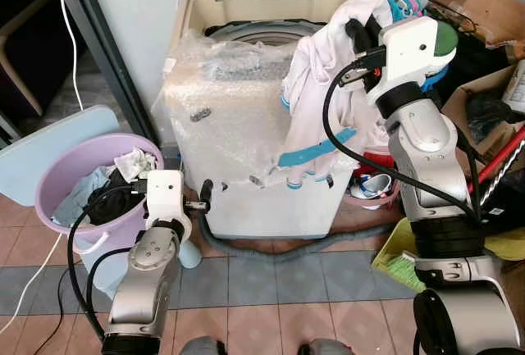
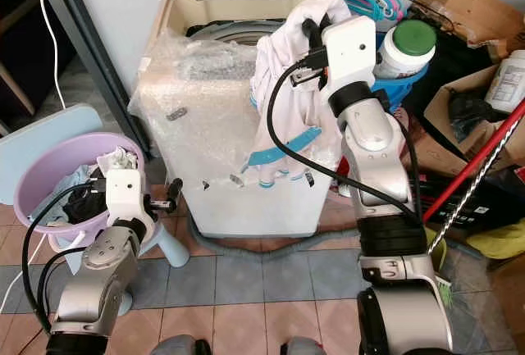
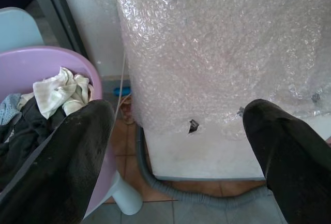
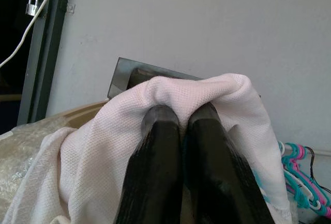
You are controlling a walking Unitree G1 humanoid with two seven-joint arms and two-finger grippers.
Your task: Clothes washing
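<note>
- White top-loading washing machine (image 1: pixel 271 207): smooth plastic body, wrapped in crinkled clear bubble wrap (image 1: pixel 221 101), glossy in patches.
- Pale pink-white garment (image 4: pixel 103 151): fine mesh-knit cloth, matt; blue trim lower down.
- Right gripper (image 4: pixel 180 115): matt black fingers pinched on that cloth.
- Lilac round basin (image 1: pixel 61 170): smooth plastic, slight sheen; holds rumpled cloth.
- Grey drain hose (image 3: pixel 170 193): ribbed.
- Floor tiles (image 1: pixel 271 326): matt, terracotta and grey.
- Brown cardboard box (image 2: pixel 467 6): dull, creased.

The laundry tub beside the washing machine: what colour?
Lilac tub; left eye view shows it best.
</note>
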